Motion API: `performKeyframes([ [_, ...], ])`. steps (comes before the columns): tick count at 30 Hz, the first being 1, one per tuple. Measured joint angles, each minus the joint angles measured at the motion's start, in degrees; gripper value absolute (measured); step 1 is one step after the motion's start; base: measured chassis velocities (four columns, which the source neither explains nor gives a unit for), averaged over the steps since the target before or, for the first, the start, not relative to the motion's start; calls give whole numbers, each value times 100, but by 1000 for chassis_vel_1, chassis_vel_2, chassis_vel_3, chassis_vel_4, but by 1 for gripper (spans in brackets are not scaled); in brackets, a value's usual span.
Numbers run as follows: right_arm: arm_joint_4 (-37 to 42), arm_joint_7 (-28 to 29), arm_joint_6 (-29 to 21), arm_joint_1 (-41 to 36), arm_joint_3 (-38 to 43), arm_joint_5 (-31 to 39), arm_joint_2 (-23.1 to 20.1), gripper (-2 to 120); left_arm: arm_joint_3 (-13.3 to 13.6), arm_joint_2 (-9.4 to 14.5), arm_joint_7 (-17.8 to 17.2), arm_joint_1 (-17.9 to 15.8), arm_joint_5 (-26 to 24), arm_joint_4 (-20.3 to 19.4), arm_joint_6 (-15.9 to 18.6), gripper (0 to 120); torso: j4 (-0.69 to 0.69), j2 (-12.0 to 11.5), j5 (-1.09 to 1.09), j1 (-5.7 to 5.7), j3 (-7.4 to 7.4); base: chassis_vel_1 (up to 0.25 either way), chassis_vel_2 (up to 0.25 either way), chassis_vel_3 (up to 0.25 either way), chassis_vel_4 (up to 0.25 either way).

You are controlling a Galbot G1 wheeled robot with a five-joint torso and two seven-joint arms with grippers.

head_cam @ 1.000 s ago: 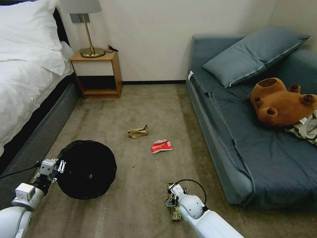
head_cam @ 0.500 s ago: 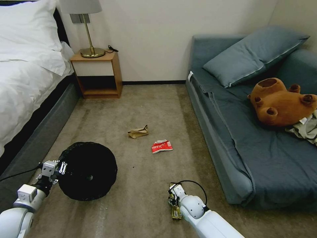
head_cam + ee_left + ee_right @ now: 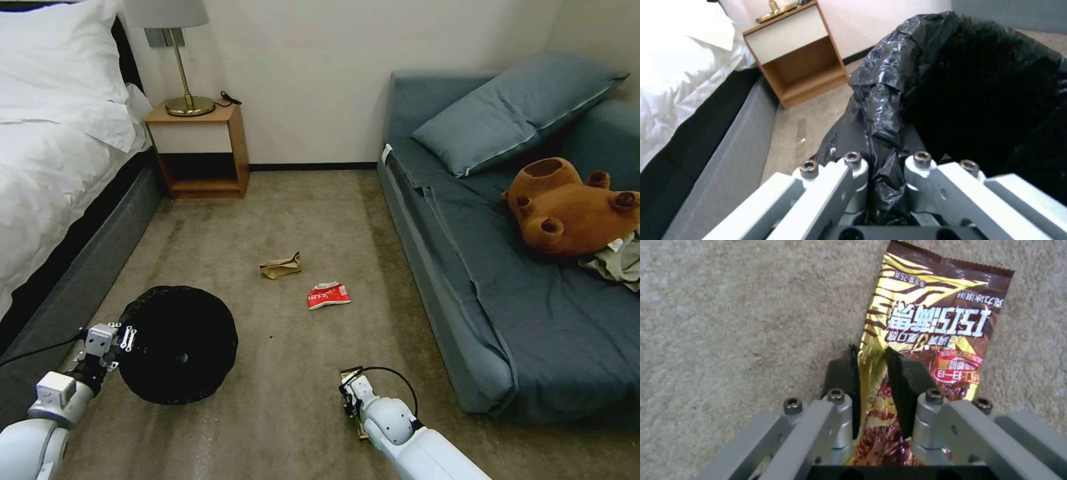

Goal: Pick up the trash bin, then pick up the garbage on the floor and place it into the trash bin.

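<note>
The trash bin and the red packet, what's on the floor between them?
Bare carpet in the head view between the trash bin and red packet; the paper bag sits farther back.

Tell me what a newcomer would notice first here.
The right gripper, low over the carpet beside the blue sofa, is closing on a crinkly gold-and-brown snack wrapper. The left gripper pinches the liner of the round black trash bin by the bed.
</note>
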Motion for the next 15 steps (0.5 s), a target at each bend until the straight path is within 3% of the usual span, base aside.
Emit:
performKeyframes([
  [15,-27,-7,14,26,10,19,-41,0,7,-23,18,-2,27,-1,7,4,-1,0,-1,0,0,0,0,0,0],
])
